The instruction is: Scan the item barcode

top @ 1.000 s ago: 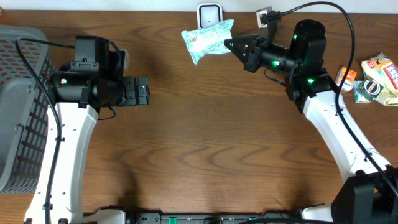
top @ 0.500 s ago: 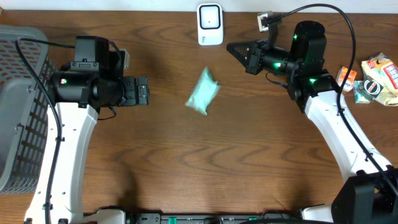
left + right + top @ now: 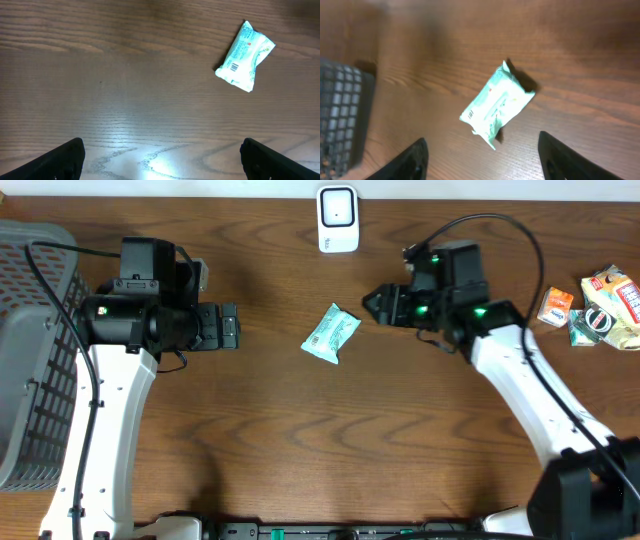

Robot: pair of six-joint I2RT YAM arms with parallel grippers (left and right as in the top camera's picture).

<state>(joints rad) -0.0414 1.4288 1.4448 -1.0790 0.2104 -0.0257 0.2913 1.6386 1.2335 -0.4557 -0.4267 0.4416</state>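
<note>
1. Overhead: the packet [image 3: 331,333] lies flat mid-frame, below the scanner [image 3: 338,205] at top centre. The right gripper [image 3: 372,304] points at it from just right. The left gripper [image 3: 230,327] sits well left, probably keeping clear.
2. Left wrist: packet [image 3: 245,56] upper right, barcode [image 3: 234,66] up; jaws wide, empty.
3. Right wrist: packet [image 3: 496,106] central, ahead of parted, empty jaws, seemingly lined up for a pick.

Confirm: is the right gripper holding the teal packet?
No, the teal packet lies flat on the wooden table, apart from the right gripper, which stands open and empty.
</note>
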